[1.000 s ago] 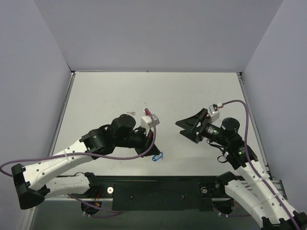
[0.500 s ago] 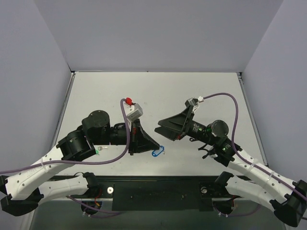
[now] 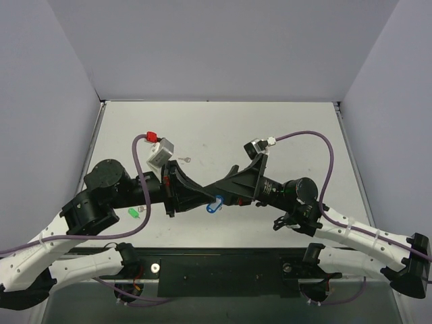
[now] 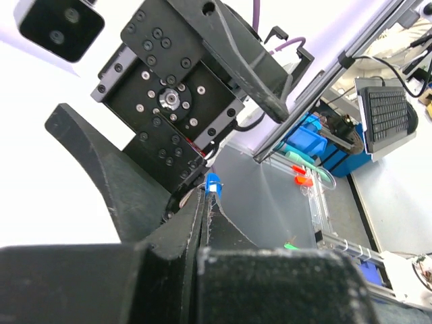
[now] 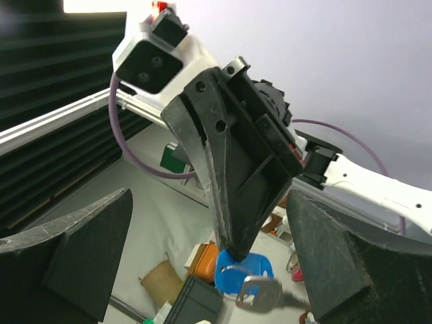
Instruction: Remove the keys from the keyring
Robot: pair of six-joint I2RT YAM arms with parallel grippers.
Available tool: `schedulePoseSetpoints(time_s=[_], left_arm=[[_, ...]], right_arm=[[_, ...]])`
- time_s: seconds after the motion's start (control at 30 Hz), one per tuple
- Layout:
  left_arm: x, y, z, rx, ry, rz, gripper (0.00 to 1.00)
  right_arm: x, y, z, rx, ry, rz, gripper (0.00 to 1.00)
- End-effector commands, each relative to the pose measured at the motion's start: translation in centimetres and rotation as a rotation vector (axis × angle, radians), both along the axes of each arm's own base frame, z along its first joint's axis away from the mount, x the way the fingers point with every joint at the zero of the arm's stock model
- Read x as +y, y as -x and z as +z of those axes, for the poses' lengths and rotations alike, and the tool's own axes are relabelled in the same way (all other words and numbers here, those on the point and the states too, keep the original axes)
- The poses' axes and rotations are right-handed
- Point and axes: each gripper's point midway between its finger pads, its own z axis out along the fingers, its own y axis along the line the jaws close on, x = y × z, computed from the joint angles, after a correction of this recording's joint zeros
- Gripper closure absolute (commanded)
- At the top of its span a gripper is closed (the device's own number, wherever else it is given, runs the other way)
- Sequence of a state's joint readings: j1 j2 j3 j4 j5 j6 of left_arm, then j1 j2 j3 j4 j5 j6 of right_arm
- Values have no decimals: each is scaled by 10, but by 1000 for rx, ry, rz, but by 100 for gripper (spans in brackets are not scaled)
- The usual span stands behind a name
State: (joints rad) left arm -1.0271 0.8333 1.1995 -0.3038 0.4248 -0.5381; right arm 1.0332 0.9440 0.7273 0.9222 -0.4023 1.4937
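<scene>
Reading the overhead view, I am seeing both arms meeting at the centre of the frame, above the grey table point(image 3: 283, 128). The left gripper point(image 5: 231, 251) is pinching the small oval blue plastic key tag point(image 5: 246, 267) between fully closed fingers, at the lower centre of the right wrist view. The thin metal ring point(image 5: 231, 273) is hanging off the tag. The tiny flat silver-metal key point(image 5: 262, 294) is dangling from that ring at the bottom edge of the frame. The right gripper point(image 3: 226, 191) is standing wide, its fingers point(image 5: 74, 236) framing the tag on either side and touching nothing.

I am judging the step in hand to be the approach to grasp the key. Hazards from here:
- The key is hanging free and is far smaller than the fingers. A closure on the ring or tag instead would be producing no separation.
- The two grippers are working very near each other. An advance on a poor line would be causing finger-to-finger contact.
- The left grip appears to be covering only the tag's upper edge. A hard pull would be dragging the tag out and dropping the whole set.

A green plastic tag point(image 3: 133, 212) and a small silver item point(image 3: 185, 160) are lying on the table, well apart from the work.
</scene>
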Motion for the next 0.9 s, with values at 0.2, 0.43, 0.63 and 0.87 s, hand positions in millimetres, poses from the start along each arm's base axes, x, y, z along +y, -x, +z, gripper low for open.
schedulePoseSetpoints(time_s=[0.2,0.43,0.63,0.87], left_arm=[[31,-8,48,-65,102,142,100],[43,-11,50,-68,105,199,100],[52,-10,49,-69,108,216,100],[59,-3,50,-75,122,205,100]], right_arm=[[-6,27,51,-96,-168,37,10],[0,33,50,-97,-161,45,11],[-3,31,52,-97,-180,26,12],[1,25,50,-75,-175,9,15]])
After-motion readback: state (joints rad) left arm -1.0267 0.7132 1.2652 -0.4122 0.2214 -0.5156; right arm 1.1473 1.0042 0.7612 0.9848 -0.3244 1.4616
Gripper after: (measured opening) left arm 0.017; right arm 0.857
